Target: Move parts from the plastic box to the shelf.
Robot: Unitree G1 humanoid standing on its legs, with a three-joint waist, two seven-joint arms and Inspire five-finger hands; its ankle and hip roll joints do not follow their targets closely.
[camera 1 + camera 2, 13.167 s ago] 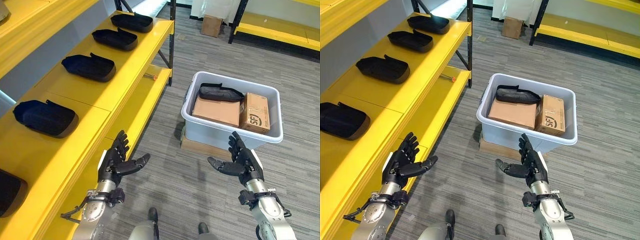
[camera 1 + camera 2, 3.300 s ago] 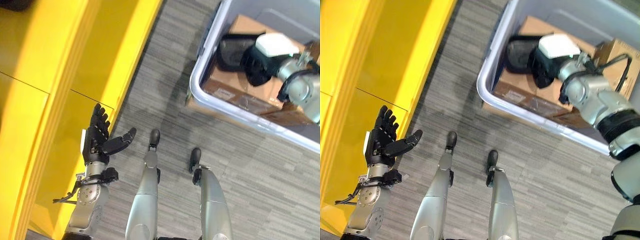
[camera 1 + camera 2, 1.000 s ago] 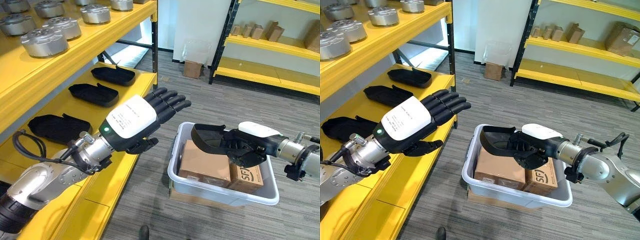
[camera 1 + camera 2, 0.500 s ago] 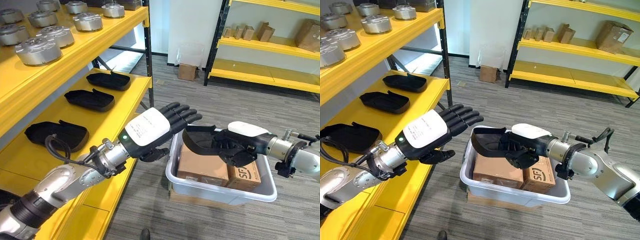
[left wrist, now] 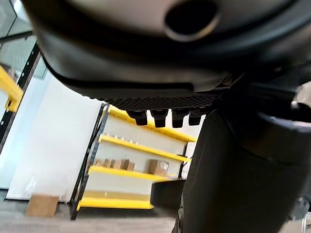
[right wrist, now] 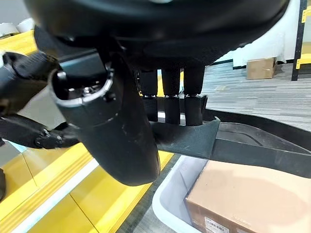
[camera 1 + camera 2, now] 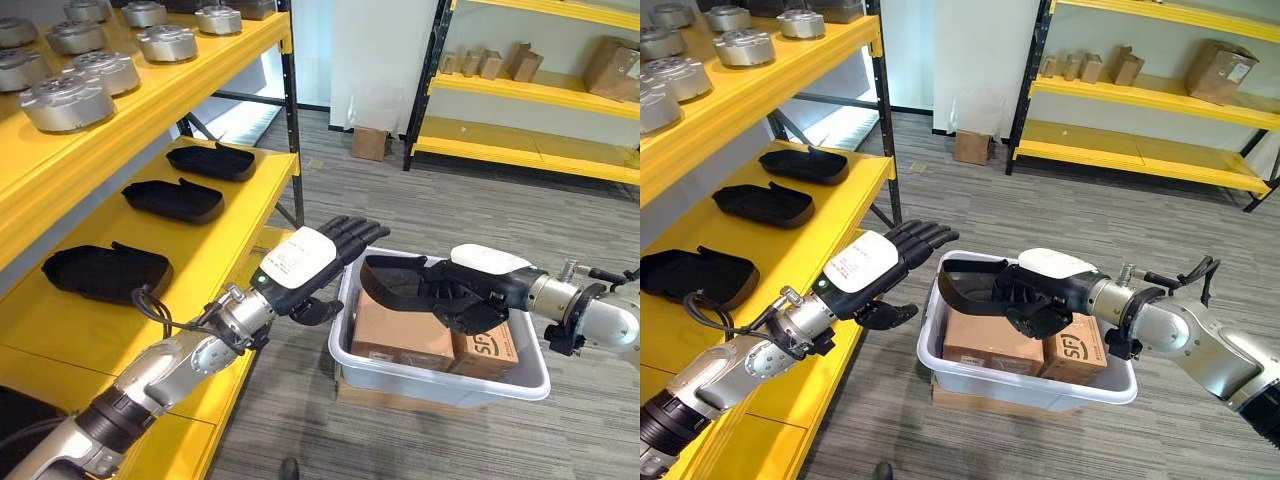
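Since a moment ago both arms have swung closer together over the plastic box (image 7: 440,372). Beside it stands the yellow shelf (image 7: 215,235). The right hand (image 7: 470,292) grips the black part (image 7: 392,283); the left hand (image 7: 310,262) waits flat and open. A loose handover could drop the part.

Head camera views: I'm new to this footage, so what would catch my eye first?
The right hand holds a black moulded part in the air above the grey plastic box of cardboard cartons. The left hand, fingers straight, reaches toward that part from beside the yellow shelf. There similar black parts lie in a row, with round metal parts on the level above.
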